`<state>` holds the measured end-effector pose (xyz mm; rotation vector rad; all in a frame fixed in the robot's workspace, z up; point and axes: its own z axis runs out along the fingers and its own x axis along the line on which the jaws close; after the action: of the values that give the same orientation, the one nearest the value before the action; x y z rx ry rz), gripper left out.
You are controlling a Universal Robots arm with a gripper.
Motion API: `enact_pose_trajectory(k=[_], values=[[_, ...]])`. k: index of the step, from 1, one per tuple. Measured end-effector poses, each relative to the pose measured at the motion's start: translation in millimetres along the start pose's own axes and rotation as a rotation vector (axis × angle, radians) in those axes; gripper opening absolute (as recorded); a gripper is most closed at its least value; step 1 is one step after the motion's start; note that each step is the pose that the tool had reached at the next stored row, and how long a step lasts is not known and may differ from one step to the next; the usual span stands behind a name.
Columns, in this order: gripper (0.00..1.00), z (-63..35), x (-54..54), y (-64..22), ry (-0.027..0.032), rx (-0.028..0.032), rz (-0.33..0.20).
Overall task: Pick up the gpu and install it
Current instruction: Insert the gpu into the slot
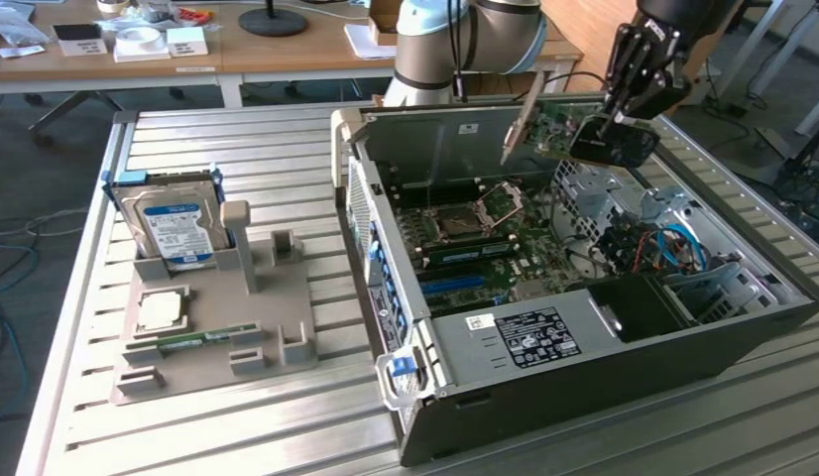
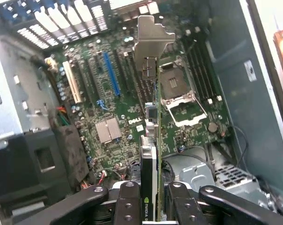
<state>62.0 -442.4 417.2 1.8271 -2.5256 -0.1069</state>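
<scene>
Two black fingers [image 2: 127, 201] of the gripper [image 1: 631, 109] are clamped on the gpu [image 2: 148, 161], a thin green circuit card with a black cooler block, standing edge-on between the jaws. Its silvery metal end bracket [image 2: 151, 42] juts out beyond them, with the green motherboard [image 2: 108, 131] of the open dark computer case [image 1: 582, 367] below.

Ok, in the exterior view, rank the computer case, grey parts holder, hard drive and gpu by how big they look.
1. computer case
2. grey parts holder
3. hard drive and gpu look alike; the gpu is seen at an angle, so I won't rank them.
</scene>
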Motion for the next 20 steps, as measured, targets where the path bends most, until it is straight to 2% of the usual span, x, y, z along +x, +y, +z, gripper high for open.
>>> enact_pose_trajectory(k=[7,20], values=[[0.27,0.7,0.0,0.0,0.0083,-0.0026,-0.118],[0.27,0.8,0.0,0.0,0.0085,-0.0027,-0.122]])
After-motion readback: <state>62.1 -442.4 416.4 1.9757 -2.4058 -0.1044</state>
